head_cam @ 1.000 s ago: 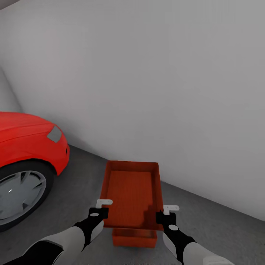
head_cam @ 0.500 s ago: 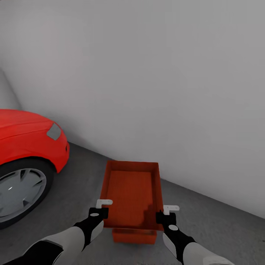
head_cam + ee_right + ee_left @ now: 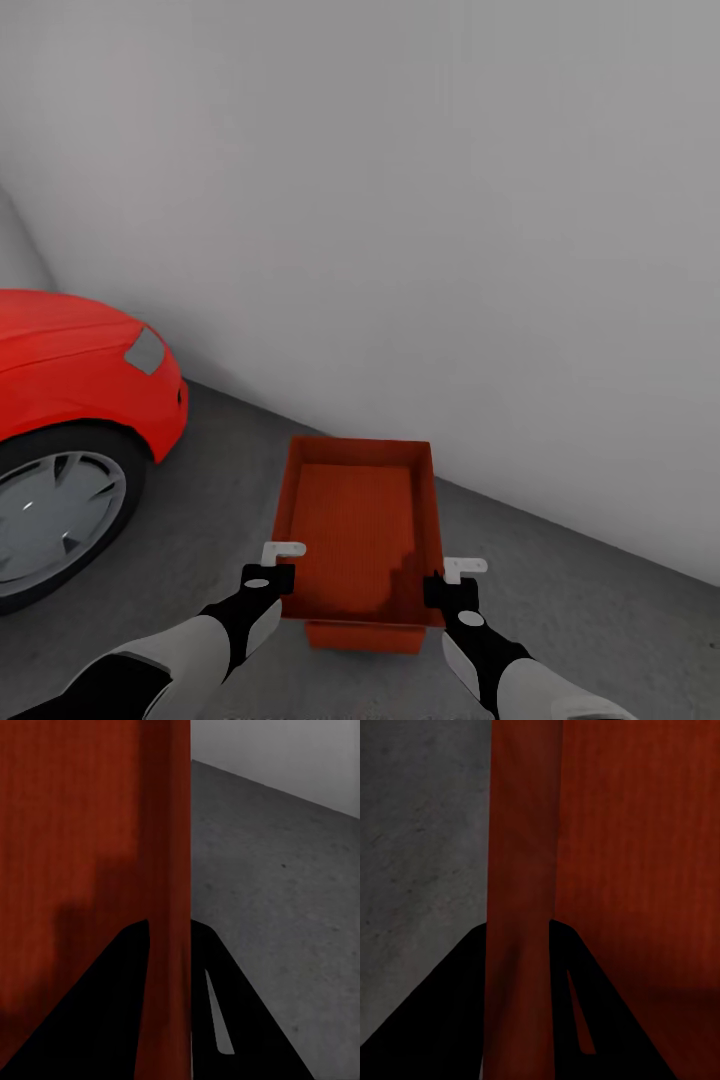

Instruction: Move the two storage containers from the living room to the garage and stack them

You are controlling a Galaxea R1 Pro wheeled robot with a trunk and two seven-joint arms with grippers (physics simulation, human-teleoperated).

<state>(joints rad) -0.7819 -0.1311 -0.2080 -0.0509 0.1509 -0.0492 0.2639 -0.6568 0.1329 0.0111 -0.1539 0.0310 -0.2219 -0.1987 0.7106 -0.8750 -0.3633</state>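
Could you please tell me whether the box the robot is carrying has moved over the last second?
Yes. Measured against the lower box on the floor, the held box now covers more of it; less of its near end shows.

The container [image 3: 360, 525] held between the two grippers is plain red-orange, its inner bottom finely ribbed and shadowed darker near the right gripper [image 3: 452, 585]. Beneath it, a strip of the second container [image 3: 365, 636] shows the same red-orange. Both grippers are black with white brackets; the left gripper [image 3: 272, 572] sits on a black and white forearm. The floor [image 3: 210, 520] is mottled dark grey. Beyond the left gripper, the car [image 3: 70, 370] is bright red with a silver-grey wheel [image 3: 55, 515]. The wall [image 3: 400, 220] is plain pale grey-white.
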